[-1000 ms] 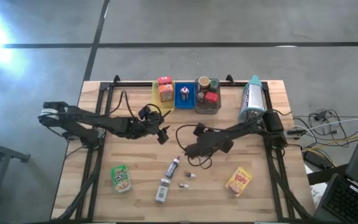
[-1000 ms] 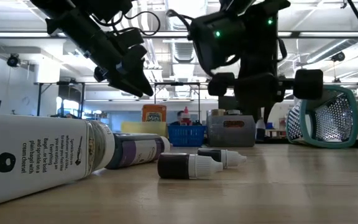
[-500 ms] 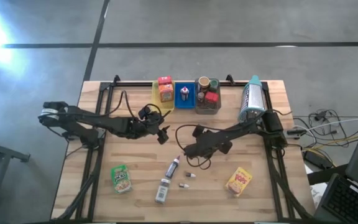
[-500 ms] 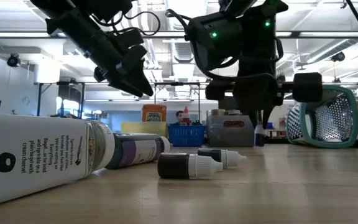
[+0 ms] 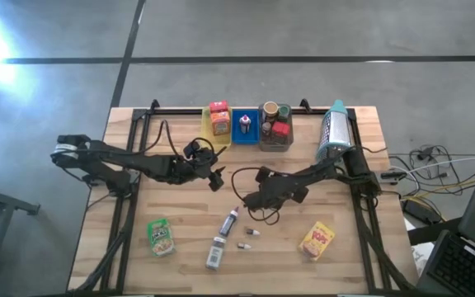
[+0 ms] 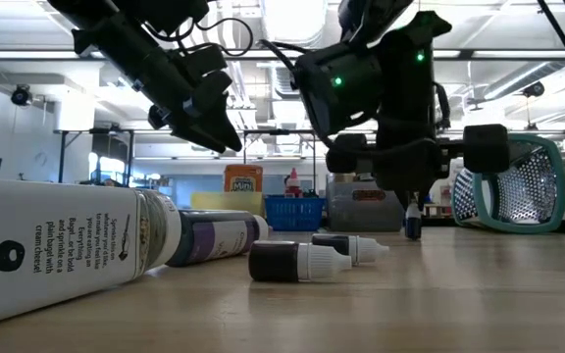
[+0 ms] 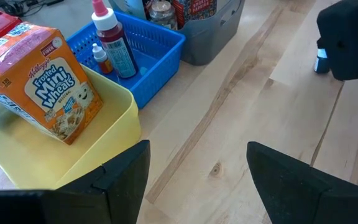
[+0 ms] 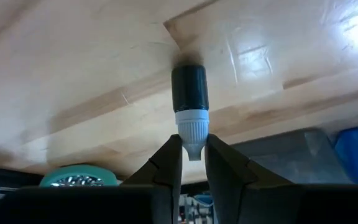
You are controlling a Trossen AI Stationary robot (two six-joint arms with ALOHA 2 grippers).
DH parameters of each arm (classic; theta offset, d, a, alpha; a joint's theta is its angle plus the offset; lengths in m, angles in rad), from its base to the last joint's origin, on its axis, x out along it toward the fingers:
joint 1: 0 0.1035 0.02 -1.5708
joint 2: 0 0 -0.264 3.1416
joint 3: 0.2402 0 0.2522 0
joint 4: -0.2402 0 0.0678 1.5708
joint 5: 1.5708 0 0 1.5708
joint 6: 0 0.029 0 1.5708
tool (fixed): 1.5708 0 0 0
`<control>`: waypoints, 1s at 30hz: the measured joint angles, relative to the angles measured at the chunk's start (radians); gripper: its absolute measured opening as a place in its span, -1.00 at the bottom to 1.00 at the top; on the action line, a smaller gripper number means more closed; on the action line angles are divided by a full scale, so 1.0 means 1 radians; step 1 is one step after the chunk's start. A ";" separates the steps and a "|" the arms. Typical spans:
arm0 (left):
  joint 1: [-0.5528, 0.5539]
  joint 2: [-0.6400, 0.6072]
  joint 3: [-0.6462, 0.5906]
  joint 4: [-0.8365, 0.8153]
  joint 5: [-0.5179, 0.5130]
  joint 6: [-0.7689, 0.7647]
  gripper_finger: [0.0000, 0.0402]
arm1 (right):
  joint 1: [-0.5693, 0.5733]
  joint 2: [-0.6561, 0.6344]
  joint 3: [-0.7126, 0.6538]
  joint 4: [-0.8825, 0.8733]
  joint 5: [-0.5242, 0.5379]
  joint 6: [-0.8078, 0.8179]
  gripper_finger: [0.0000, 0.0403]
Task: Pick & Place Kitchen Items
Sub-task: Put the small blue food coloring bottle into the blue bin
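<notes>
My right gripper [image 5: 252, 204] is over the table's middle, shut on a tiny dark vial with a white cap [image 8: 190, 93]. The vial also shows in the low view [image 6: 412, 222]. My left gripper [image 5: 215, 178] is open and empty, above the table before the yellow tray [image 7: 73, 162]. Two more vials [image 5: 246, 239], a slim dark bottle [image 5: 229, 221] and a white-labelled jar [image 5: 215, 252] lie on their sides near the front. A green pouch [image 5: 162, 236] and a yellow pouch [image 5: 317, 240] lie flat. My right gripper pinches the vial's white nozzle tip [image 8: 192, 144] between its two fingertips [image 8: 169, 155]. The fingers come from above, pointing down. The vial stands upright below them, its dark base [image 8: 188, 67] down on the wooden table.
At the far edge stand a yellow tray with cereal boxes [image 5: 218, 120], a blue basket with a red bottle [image 5: 245, 124] and a grey bin with jars [image 5: 276, 125]. A teal grater [image 5: 334, 132] lies at the far right. Black cables [image 5: 242, 177] loop between the arms.
My right gripper has gone down toward the table with the vial, which stays upright; its base now reaches the tabletop.
</notes>
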 joint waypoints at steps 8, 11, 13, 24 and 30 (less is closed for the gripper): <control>0.000 0.000 0.000 0.000 0.000 0.000 0.36 | 0.000 0.006 0.000 0.013 0.035 0.037 -0.61; 0.000 0.000 0.000 0.000 0.000 0.000 0.36 | 0.001 0.007 0.000 0.017 0.035 0.039 -0.51; 0.000 0.000 0.000 0.000 0.000 0.000 0.36 | 0.001 0.007 0.000 0.016 0.034 0.039 -0.45; 0.000 0.000 0.000 0.000 0.000 0.000 0.36 | 0.001 0.007 0.001 0.012 0.032 0.057 -0.32; 0.000 0.000 0.000 0.000 0.000 0.000 0.36 | -0.063 -0.027 0.001 0.018 -0.150 0.206 -0.32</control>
